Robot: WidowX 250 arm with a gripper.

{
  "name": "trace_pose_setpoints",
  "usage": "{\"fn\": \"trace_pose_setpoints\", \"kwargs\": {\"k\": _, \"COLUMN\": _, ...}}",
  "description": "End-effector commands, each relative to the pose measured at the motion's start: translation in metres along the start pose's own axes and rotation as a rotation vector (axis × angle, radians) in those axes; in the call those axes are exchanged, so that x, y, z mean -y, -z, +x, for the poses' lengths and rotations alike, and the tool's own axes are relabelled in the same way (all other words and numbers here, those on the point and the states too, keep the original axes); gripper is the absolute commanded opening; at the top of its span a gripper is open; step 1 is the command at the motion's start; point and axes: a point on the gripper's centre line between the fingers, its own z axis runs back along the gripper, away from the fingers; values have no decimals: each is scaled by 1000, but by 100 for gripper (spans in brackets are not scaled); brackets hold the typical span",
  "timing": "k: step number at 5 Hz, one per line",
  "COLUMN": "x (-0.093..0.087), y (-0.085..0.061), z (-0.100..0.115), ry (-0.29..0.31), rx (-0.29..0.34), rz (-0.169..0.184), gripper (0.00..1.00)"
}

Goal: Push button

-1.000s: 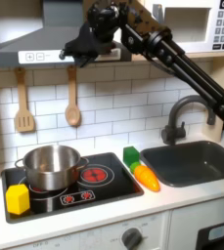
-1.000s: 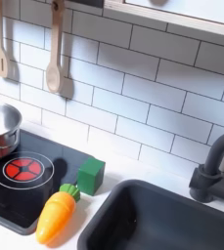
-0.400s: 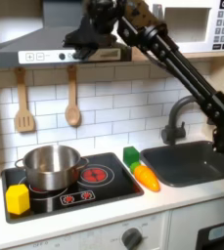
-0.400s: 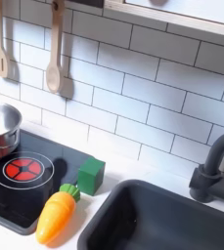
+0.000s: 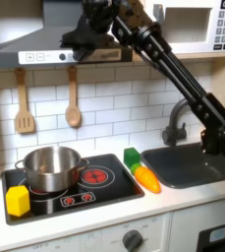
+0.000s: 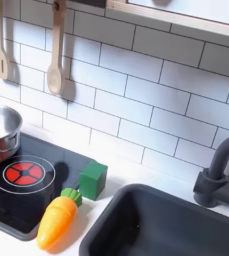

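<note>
In the first exterior view the gripper (image 5: 77,41) is held high against the range hood (image 5: 30,41), between 12 and 1 o'clock from the steel pot (image 5: 51,167), presumably so that the row of buttons (image 5: 53,57) on the hood's front strip just below it can be pressed. Whether the claw is closed cannot be told. The toy carrot (image 5: 145,177) is left untouched beside the sink (image 5: 195,163).

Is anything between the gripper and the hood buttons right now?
Nothing visible. In the first exterior view the gripper hangs up at the range hood, just above the button strip; the wooden spoon and spatula hang below it.
</note>
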Motion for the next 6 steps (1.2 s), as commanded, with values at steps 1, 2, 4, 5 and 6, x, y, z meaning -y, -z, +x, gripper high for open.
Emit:
{"fn": "trace_pose_setpoints", "kwargs": {"k": 1, "x": -1, "y": 10, "z": -1, "ry": 19, "rx": -15, "rz": 17, "gripper": 0}}
{"fn": "trace_pose_setpoints", "kwargs": {"k": 2, "x": -4, "y": 13, "z": -4, "ry": 18, "rx": -25, "rz": 25, "gripper": 0}}
{"fn": "trace_pose_setpoints", "kwargs": {"k": 4, "x": -10, "y": 17, "z": -5, "ry": 27, "rx": -42, "rz": 52, "gripper": 0}}
{"fn": "trace_pose_setpoints", "kwargs": {"k": 5, "x": -10, "y": 15, "z": -5, "ry": 39, "rx": -44, "rz": 46, "gripper": 0}}
{"fn": "trace_pose_setpoints", "kwargs": {"k": 6, "x": -11, "y": 2, "z": -5, "ry": 47, "rx": -51, "rz": 87, "gripper": 0}}
